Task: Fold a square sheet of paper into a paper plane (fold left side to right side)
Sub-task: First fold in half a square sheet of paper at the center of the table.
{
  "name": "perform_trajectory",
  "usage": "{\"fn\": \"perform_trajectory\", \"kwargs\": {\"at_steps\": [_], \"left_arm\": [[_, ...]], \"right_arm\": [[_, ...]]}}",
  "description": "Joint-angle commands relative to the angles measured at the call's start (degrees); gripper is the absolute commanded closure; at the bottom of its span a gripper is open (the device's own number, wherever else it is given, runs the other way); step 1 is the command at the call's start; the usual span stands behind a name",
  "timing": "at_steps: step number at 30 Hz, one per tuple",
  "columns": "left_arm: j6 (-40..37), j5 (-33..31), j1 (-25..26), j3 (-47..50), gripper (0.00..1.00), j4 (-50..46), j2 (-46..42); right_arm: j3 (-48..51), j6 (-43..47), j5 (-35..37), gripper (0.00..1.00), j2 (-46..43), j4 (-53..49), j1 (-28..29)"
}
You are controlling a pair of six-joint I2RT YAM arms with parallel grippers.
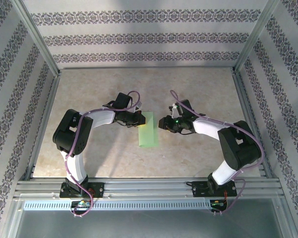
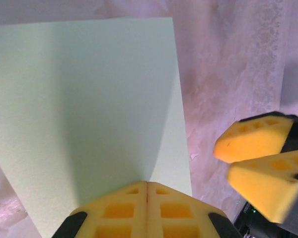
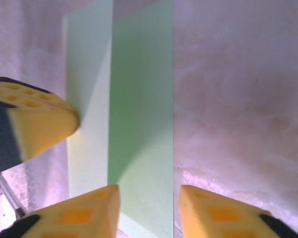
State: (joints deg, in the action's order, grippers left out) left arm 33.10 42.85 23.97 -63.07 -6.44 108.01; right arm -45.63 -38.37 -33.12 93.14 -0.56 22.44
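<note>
Paper (image 1: pixel 148 130): pale green, on the table (image 1: pixel 203 89) between the two grippers. From above it shows as a narrow strip, so one half appears doubled over the other.

Left gripper (image 2: pixel 147 184): fingers pressed together, no gap. The sheet's near edge runs right into the seam between the tips. A shaded bend fans away from that spot, so I read this as a pinch on the paper's edge. The rest of the sheet spreads ahead of these fingers and off to their left.

Right gripper (image 3: pixel 149 191): fingers parted with a clear gap, nothing gripped. One long edge of the paper runs straight ahead through the gap, close to one finger. The sheet continues ahead of the other finger and beyond it. Further out on that side, the other arm's yellow tip touches the sheet's opposite edge.

Handling (judgement):
- Very light, thin and limp. It has no weight to pin it down, so it will likely slide on the smooth tabletop.
- It marks easily, and a stray pinch would leave a permanent crease.
- Best grip is at an edge or corner, tips only, with a shallow bite.
- The lower layer wants a pad pressing it flat while the fold is run down.
- An unpressed flap may spring back open when let go.
</note>
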Motion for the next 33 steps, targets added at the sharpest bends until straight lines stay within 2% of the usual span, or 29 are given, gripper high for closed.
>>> {"fn": "perform_trajectory", "kwargs": {"at_steps": [1, 5, 15, 19, 26, 29, 33], "left_arm": [[0.8, -0.6, 0.6, -0.3, 0.96, 0.8, 0.5], [1.1, -0.6, 0.5, 0.0, 0.97, 1.3, 0.4], [1.0, -0.5, 0.5, -0.2, 0.97, 0.9, 0.2], [1.0, -0.6, 0.5, -0.2, 0.97, 1.1, 0.2], [1.7, -0.7, 0.5, 0.7, 0.94, 1.9, -1.8], [1.4, -2.2, 0.3, 1.2, 0.88, 1.2, -4.3], [-0.2, -6.0, 0.2, 2.0, 0.72, -2.0, -8.3]], "right_arm": [[1.9, -3.3, -10.1, 0.56, 1.0, 10.0, -0.8], [2.6, -8.2, -13.9, 0.52, 4.7, 19.2, 0.4], [1.1, -11.7, -13.5, 0.56, 10.9, 25.0, 2.5], [0.9, -11.8, -13.6, 0.67, 11.3, 25.0, 2.6], [1.0, -12.3, -11.7, 1.0, 12.1, 23.0, 2.5], [0.8, -11.2, -9.9, 1.0, 11.9, 21.0, 2.6], [0.1, -9.5, -7.9, 1.0, 11.5, 18.0, 2.7]]}}
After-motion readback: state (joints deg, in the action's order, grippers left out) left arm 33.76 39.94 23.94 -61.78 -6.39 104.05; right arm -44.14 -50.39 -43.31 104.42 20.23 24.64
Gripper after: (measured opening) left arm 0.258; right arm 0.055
